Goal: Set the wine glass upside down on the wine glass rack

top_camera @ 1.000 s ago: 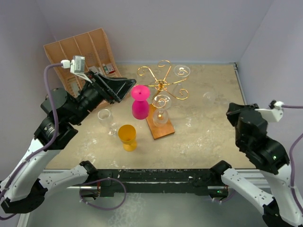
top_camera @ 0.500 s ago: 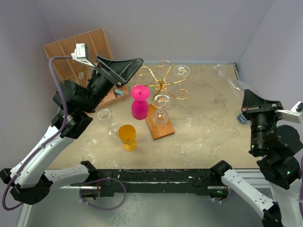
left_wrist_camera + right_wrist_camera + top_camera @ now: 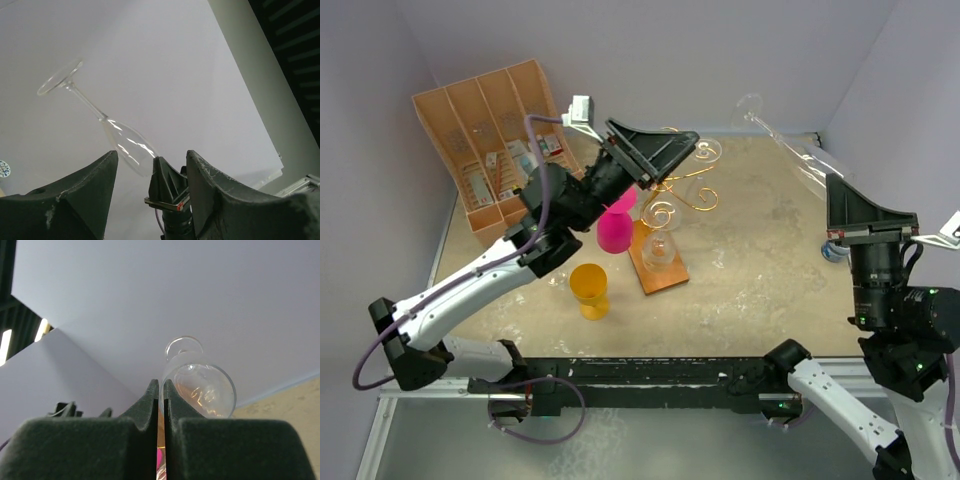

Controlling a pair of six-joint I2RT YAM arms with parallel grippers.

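Observation:
My right gripper [image 3: 833,186] is shut on the rim of a clear wine glass [image 3: 798,150]. It holds the glass high at the far right, with the foot tilted up and to the left. In the right wrist view the pads [image 3: 154,390] pinch the rim and the bowl [image 3: 202,382] lies beyond them. The gold wire wine glass rack [image 3: 682,192] stands on its brown wooden base [image 3: 665,275] at mid table. My left gripper [image 3: 670,155] is open and empty above the rack. Its wrist view shows the glass [image 3: 125,145] between its fingers [image 3: 95,175], far off.
Clear glasses [image 3: 705,150] hang or stand at the rack. A pink cup [image 3: 615,230] hangs from it and a yellow cup [image 3: 590,290] stands left of its base. A tan organiser box [image 3: 490,120] leans at the far left. A small blue-white object [image 3: 830,250] lies at the right edge.
My left arm swung from the organiser box rightward to above the rack. My right arm lifted the wine glass from the table and raised it, foot now pointing up and left.

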